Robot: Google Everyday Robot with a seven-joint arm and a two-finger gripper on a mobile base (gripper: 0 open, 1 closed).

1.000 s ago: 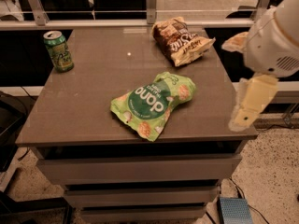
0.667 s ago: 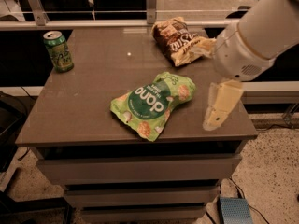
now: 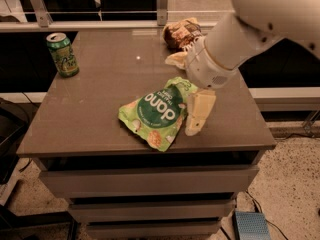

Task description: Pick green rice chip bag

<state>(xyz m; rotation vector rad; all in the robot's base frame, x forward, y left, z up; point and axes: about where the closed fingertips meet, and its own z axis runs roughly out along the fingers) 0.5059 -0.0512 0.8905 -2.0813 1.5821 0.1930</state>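
The green rice chip bag [image 3: 157, 113] lies flat on the grey-brown tabletop [image 3: 95, 104], near the front edge and right of the middle. It is light green with a dark green circle and white lettering. My gripper [image 3: 182, 95] hangs from the white arm that reaches in from the upper right, just over the bag's right edge. It is open. One cream finger [image 3: 200, 111] points down beside the bag's right side, and the other sits behind the bag's top corner. The bag is not held.
A brown-and-white chip bag [image 3: 181, 32] lies at the back of the table, partly behind my arm. A green soda can [image 3: 62, 54] stands at the back left. The table has drawers below. A metal rail runs behind it.
My arm has swung left and in over the table, from beyond the right edge to the green bag's right side. The bag, can and brown bag have not moved.
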